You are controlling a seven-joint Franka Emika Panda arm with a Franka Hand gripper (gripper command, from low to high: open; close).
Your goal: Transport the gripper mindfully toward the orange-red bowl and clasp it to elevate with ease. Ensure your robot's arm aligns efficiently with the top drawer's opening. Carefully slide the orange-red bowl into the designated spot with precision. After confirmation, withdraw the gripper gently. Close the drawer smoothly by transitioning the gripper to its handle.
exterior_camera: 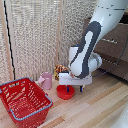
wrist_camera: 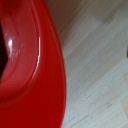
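Pale wood-plank floor [exterior_camera: 100, 107], slatted cream screen [exterior_camera: 35, 35] behind. You see the small glossy orange-red plastic bowl [exterior_camera: 65, 92] on the floor, between the red wire-mesh basket [exterior_camera: 25, 102] and the grey-brown wooden drawers [exterior_camera: 114, 50]; a pink mug [exterior_camera: 46, 80] stands just behind it. The white boxy gripper [exterior_camera: 76, 88] sits low over the bowl's rim, the bulky white-and-grey arm [exterior_camera: 90, 47] hiding much of it; finger spread: wide open. Wrist view: blurred bowl [wrist_camera: 35, 75] fills half, cut off.

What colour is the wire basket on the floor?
Red, with a blue rim: the basket shows best in the exterior view.
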